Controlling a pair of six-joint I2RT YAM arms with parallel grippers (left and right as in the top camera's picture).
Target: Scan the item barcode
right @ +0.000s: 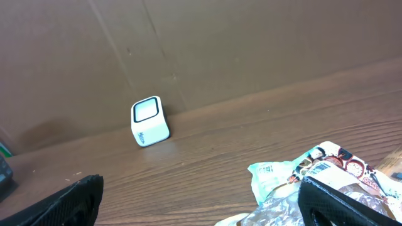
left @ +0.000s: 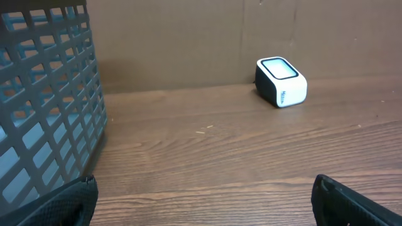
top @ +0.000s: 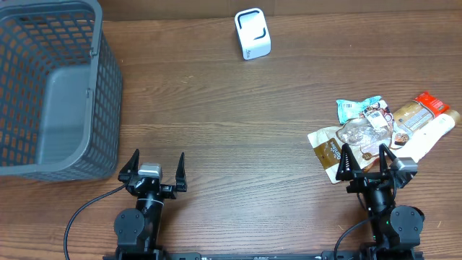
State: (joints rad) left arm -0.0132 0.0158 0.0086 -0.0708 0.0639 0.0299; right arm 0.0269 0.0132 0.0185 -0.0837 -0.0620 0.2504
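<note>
A heap of snack packets (top: 375, 130) lies at the right of the table: a teal one (top: 355, 108), a brown one (top: 328, 150), a clear crinkly bag (top: 363, 132) and a red-and-tan one (top: 419, 110). The white barcode scanner (top: 253, 34) stands at the far edge, also in the left wrist view (left: 281, 81) and the right wrist view (right: 149, 121). My right gripper (top: 364, 152) is open right at the near edge of the heap, with the clear crinkly bag just ahead of it. My left gripper (top: 157, 157) is open over bare wood, holding nothing.
A grey mesh basket (top: 108, 94) fills the far left corner, and its wall (left: 44, 113) stands close on the left of my left gripper. A brown cardboard wall runs behind the scanner.
</note>
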